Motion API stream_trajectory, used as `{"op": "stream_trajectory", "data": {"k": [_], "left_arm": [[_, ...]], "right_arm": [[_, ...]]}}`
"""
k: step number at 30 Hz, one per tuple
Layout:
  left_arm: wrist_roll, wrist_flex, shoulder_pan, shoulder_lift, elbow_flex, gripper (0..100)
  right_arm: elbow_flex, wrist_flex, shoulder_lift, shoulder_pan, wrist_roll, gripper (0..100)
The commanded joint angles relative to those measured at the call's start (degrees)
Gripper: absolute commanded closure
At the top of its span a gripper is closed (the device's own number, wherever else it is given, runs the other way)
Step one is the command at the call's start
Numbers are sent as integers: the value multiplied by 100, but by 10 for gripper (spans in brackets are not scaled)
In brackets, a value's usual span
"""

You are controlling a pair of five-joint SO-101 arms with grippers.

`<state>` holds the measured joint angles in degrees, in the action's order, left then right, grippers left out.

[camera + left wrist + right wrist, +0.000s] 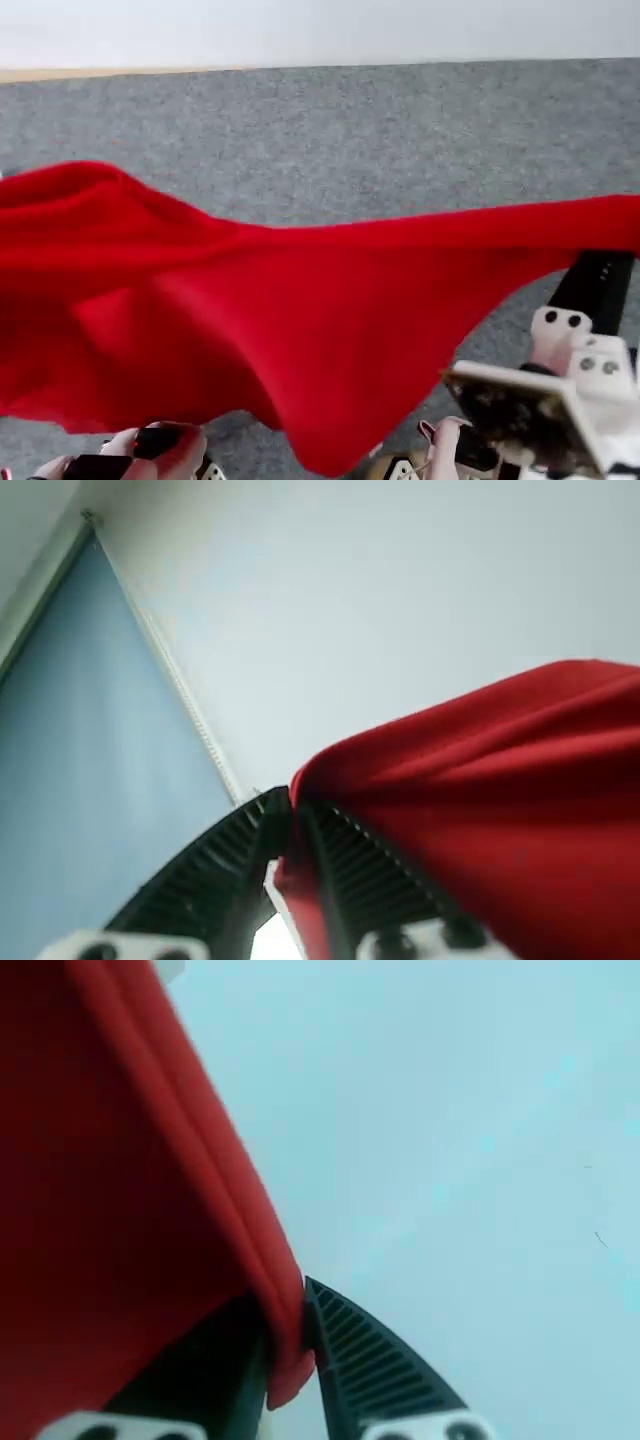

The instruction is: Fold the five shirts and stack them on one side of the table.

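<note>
Red cloth shirt hangs stretched in the air above the grey felt-covered table, wholly unfolded. I judge that its folding has not begun and that the stacking is yet to come. The high view gives the cloth's sagging spread over the table. The wrist views give the grips: left gripper and right gripper are each clenched on a hem of the shirt.

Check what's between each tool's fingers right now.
A fold of the red shirt, clamped in both: the left tool in the left wrist view, the right tool in the right wrist view.
</note>
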<state>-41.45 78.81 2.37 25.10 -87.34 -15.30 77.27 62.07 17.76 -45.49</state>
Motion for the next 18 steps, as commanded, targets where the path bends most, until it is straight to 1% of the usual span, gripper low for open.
{"op": "stream_trajectory", "data": {"k": [1,3,6,10,14,16,18], "left_arm": [[-185,-158,26,-18,-180,997],[-185,-141,26,-18,-251,997],[-193,264,26,53,-303,997],[-185,1125,26,141,-286,997],[-176,2163,9,-9,-277,997],[-62,2145,9,-202,-145,997],[70,2163,9,-404,171,997]], "right_arm": [[-167,180,84,92,-202,988],[-167,295,198,92,-281,988],[-167,505,251,92,-281,988],[-123,664,224,92,-246,988],[571,629,224,92,-273,988],[1108,567,224,84,-264,988],[1741,295,224,40,-246,988]]}}
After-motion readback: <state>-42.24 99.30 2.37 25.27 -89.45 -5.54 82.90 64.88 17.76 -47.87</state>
